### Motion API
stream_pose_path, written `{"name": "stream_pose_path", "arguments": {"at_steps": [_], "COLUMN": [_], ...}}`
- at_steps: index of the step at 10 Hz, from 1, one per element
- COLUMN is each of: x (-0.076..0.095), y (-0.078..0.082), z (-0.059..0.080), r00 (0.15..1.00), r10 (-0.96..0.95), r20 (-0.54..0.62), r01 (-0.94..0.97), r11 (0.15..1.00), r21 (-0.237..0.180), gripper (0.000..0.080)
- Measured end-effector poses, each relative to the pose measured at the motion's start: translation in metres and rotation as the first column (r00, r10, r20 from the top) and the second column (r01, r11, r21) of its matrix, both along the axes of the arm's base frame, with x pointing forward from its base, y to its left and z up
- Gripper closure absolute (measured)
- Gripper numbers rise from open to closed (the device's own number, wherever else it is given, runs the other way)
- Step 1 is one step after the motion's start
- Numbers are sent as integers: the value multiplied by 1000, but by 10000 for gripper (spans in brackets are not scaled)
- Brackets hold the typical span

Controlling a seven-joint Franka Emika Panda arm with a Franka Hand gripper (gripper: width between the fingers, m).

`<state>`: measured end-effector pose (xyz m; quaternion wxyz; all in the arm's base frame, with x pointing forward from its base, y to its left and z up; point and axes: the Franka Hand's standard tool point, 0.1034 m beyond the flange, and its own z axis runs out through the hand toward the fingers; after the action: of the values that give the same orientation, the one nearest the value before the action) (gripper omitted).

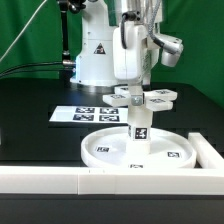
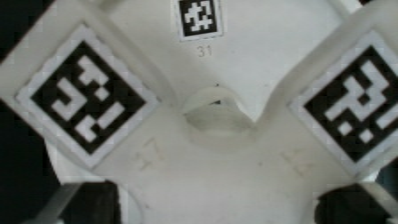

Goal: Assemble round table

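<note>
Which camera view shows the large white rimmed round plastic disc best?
The exterior view: the large white rimmed round plastic disc appears almost whole there, lying by the long white border wall. The wrist view shows the flat white cross-shaped piece close up, with only parts of the disc behind it.

disc (image 1: 135, 147) flat | leg (image 1: 139, 128) upright on it | cross (image 1: 144, 97) atop leg

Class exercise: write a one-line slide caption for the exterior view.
Panda arm's tool at the cross-shaped piece atop the upright leg standing in the round disc.
</note>
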<state>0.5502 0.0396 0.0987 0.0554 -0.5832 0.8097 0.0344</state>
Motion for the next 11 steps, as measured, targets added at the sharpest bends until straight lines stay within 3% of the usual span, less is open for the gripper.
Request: {"name": "stream_pose_path", "arguments": {"at_steps": [1, 2, 5, 8, 10, 11], "x": [0, 1, 8, 6, 3, 5], "y": [0, 2, 16, 17, 23, 26], "z": [1, 9, 37, 32, 27, 29], "r00": [1000, 998, 984, 954, 827, 751], "r10": [19, 65, 175, 299, 562, 660], "r20": [4, 1, 9, 20, 19, 11], "r01": [-19, -65, -176, -299, -562, -660], "r11": [1000, 998, 984, 954, 827, 751], "r21": [1, 9, 31, 19, -13, -10], "gripper": [186, 155, 151, 151, 151, 151]}}
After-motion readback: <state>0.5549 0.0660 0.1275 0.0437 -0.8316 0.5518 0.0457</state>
